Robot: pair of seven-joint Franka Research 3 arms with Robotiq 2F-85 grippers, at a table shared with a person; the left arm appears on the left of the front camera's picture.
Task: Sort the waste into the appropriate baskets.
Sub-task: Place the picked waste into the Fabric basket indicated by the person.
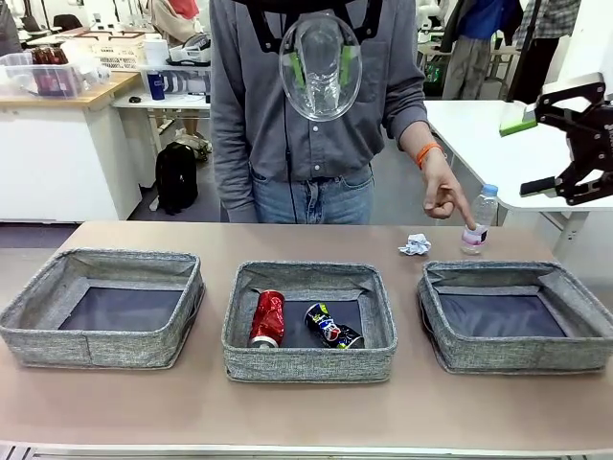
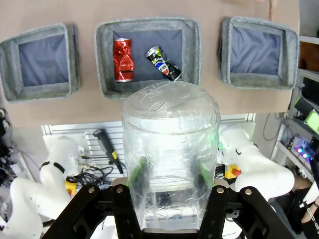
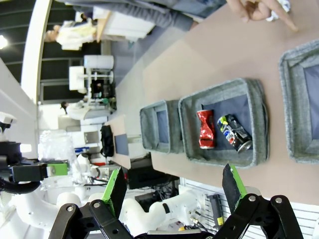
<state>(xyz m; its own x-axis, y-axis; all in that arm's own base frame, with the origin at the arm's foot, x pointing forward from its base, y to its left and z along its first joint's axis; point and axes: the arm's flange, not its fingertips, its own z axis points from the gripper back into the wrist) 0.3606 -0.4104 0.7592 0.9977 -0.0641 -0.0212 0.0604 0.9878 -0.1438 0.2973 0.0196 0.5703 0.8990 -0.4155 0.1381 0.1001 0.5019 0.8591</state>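
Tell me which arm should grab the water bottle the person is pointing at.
Right. Its jaws stand open and empty on the side where the water bottle stands; the left jaws are shut on the clear cup.

We look past the jaws of the left gripper (image 1: 321, 65) into a busy workshop. To their left a white counter (image 1: 57, 153) with a pale wooden top carries a clear plastic bin (image 1: 34, 75), and a white lattice crate (image 1: 110, 48) sits farther back. A black backpack (image 1: 176, 177) stands on the grey floor (image 1: 115, 209) beside the counter. Behind the jaws of the right gripper (image 1: 529, 153) runs a white table (image 1: 479, 144), and a person in a blue top (image 1: 484, 24) stands beyond it. Below both pairs of jaws stretches the tan tabletop (image 1: 306, 422). In the right wrist view, far beyond the jaws, we make out a dark ceiling (image 3: 12, 20), a bright lamp (image 3: 2, 42) and a white pillar or beam (image 3: 37, 55).
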